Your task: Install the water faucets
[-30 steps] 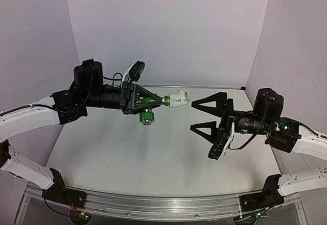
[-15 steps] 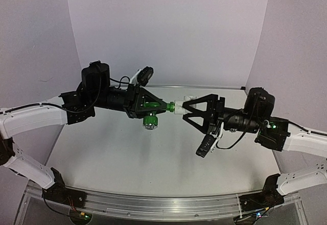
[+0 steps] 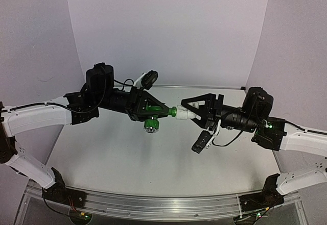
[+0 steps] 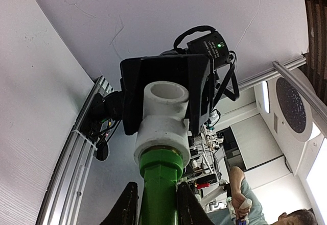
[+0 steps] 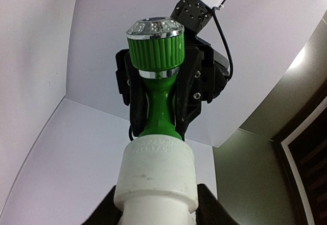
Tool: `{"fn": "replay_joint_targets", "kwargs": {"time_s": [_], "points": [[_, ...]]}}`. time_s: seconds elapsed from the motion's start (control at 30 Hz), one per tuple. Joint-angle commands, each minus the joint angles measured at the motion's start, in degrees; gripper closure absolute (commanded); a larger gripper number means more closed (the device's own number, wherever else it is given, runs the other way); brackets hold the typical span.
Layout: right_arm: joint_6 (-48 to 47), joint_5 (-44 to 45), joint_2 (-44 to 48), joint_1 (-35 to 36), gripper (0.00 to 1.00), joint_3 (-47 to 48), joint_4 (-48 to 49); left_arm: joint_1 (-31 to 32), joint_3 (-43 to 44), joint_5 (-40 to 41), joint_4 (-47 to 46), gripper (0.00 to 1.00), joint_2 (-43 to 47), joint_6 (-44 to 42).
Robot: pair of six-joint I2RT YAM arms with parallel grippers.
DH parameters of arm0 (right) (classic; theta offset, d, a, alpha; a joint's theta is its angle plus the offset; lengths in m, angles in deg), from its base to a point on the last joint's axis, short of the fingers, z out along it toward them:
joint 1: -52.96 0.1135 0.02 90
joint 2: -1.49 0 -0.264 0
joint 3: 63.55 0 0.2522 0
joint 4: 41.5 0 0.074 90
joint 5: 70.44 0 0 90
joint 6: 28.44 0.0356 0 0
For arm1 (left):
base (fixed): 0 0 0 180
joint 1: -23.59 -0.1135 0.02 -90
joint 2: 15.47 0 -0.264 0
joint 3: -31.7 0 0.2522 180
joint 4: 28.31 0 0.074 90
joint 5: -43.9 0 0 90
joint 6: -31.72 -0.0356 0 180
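Aloft over surface [image 3: 127, 158] middle, edges well clear: green tap [image 3: 150, 125] clamped in left end effector [image 3: 167, 111]; white fitting [image 3: 185, 114] on its tip, partly masked, gripped by right end effector [image 3: 187, 111].

Overhead camera looks down from behind; wrist cameras face each other closely along the tap [image 4: 158, 184].
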State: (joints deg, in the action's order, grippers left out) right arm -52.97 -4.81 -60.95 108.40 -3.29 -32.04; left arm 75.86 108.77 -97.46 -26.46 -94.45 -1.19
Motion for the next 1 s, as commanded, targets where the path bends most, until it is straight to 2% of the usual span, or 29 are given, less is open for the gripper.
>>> {"fn": "replay_joint_targets", "kwargs": {"time_s": [0.0, 0.17, 0.3, 0.43, 0.5, 0.63, 0.97], "points": [[3.4, -1.5, 1.5, 0.3, 0.62, 1.6, 2.5, -0.2, 2.5, 0.0, -4.4, 1.0, 1.9, -3.0], [12.3, -2.6, 3.5, 0.5, 0.64, 2.6, -1.8, -0.1, -1.4, 5.7, -7.1, 1.0, 5.5, -9.4], [24.5, -2.6, 4.7, 1.2, 0.66, 5.2, -7.7, 0.0, -3.8, 8.1, -8.9, 1.0, 7.3, -14.4], [46.0, -4.7, 3.5, 1.3, 0.67, 11.9, -15.6, 0.3, -2.9, 9.0, -6.3, 1.0, 6.6, -20.4], [61.2, -5.7, 2.1, 1.3, 0.69, 16.0, -18.1, 1.1, -1.7, 9.2, -3.8, 1.0, 5.8, -23.7], [82.3, -9.5, 0.1, 1.3, 0.7, 20.0, -21.6, 3.8, 0.2, 12.7, 0.4, 1.0, 5.0, -31.5], [116.7, -17.9, -2.4, 1.3, 0.7, 21.8, -22.0, 6.7, -2.9, 26.2, 2.6, 1.0, 10.3, -51.9]]}}
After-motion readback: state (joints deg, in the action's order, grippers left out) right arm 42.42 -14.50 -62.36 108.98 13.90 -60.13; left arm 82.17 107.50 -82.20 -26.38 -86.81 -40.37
